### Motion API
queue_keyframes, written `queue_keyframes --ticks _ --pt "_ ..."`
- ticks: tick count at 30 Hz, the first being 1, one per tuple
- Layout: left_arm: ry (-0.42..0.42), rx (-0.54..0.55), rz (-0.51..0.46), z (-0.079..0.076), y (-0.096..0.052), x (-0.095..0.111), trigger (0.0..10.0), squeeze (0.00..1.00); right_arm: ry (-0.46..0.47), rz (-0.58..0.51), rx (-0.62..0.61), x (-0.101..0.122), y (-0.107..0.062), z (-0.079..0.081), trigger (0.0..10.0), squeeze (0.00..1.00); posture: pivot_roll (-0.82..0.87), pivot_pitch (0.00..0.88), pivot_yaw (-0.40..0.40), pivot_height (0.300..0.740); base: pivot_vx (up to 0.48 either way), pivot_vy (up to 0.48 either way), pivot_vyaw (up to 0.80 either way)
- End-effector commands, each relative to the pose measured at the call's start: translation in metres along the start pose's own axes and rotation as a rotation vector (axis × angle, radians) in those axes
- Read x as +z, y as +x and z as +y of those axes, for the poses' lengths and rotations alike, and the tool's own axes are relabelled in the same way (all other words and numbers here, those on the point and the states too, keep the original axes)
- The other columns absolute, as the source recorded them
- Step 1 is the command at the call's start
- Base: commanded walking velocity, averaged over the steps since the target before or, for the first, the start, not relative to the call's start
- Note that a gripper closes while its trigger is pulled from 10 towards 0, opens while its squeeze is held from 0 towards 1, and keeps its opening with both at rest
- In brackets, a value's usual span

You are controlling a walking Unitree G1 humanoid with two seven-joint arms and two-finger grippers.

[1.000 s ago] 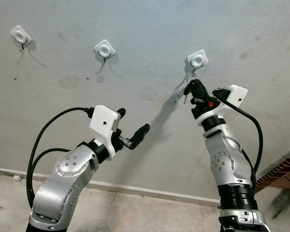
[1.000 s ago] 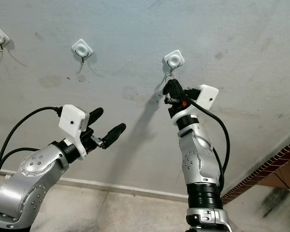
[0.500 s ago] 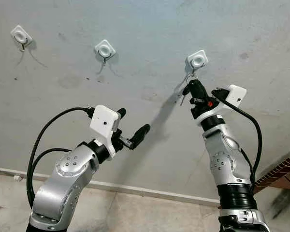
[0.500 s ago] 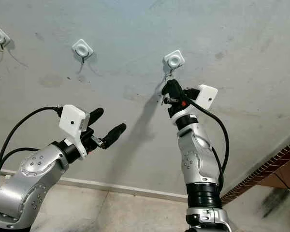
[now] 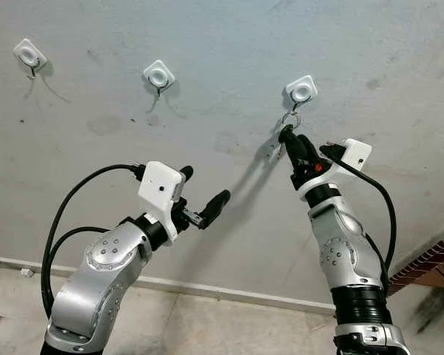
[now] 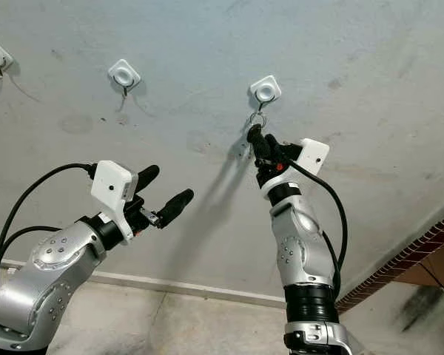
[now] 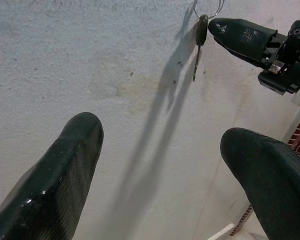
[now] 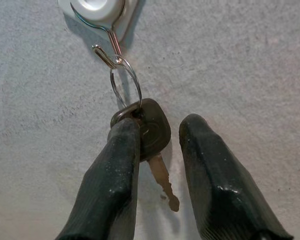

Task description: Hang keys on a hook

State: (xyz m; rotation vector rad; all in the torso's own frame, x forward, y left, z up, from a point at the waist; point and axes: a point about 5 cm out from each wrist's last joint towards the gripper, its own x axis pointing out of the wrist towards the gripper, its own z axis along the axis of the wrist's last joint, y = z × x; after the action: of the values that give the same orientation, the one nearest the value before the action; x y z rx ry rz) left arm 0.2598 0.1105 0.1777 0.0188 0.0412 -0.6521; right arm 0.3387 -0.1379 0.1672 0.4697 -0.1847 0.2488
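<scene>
A dark-headed key [image 8: 152, 132] hangs by its metal ring [image 8: 126, 82] from the wire of the rightmost white wall hook [image 5: 301, 90]. My right gripper [image 5: 292, 137] is raised just below that hook and is open. Its fingers sit either side of the key head, one finger [image 8: 117, 165] against the head's edge, the other apart from it. The key blade [image 8: 165, 187] points down between them. My left gripper [image 5: 205, 183] is open in mid-air, lower and to the left, holding nothing. In the left wrist view the key [image 7: 202, 30] hangs beside a right fingertip [image 7: 240, 35].
Two more white hooks [image 5: 159, 74] [image 5: 28, 53] are on the grey wall to the left, both bare. A baseboard [image 5: 207, 290] runs along the floor below. A brick edge [image 5: 436, 259] juts in at the lower right.
My right gripper has opened off the key and tilted slightly left. The key now hangs on the hook by its ring. The left arm has hardly moved.
</scene>
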Motion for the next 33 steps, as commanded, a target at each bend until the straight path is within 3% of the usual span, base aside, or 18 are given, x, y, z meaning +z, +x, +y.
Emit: queue_keyframes --ticks 1,11,23,31,33 --pt "0.008 0.000 -0.004 0.000 0.000 0.001 10.0 0.00 -0.050 -0.017 -0.013 0.006 0.000 -0.002 10.0 1.00 0.20 0.015 -0.060 0.740 0.000 0.000 0.00" --pt "0.006 0.008 -0.007 0.000 0.001 -0.001 10.0 0.00 -0.220 -0.016 0.017 0.015 -0.023 0.000 10.0 1.00 0.19 0.008 -0.068 0.740 0.000 0.000 0.00" --pt "0.019 0.034 -0.016 0.001 0.002 -0.006 10.0 0.00 -0.285 0.023 0.016 0.015 -0.068 0.011 10.0 1.00 0.15 0.000 -0.083 0.740 0.000 0.000 0.00" --pt "0.020 0.094 -0.005 0.007 -0.006 -0.013 10.0 0.00 -0.293 0.069 -0.037 0.016 -0.095 0.016 10.0 1.00 0.13 0.000 -0.095 0.740 0.000 0.000 0.00" --pt "0.018 0.108 -0.007 0.008 -0.007 -0.015 10.0 0.00 -0.255 0.098 -0.080 0.014 -0.105 0.015 10.0 1.00 0.13 0.000 -0.099 0.740 0.000 0.000 0.00"
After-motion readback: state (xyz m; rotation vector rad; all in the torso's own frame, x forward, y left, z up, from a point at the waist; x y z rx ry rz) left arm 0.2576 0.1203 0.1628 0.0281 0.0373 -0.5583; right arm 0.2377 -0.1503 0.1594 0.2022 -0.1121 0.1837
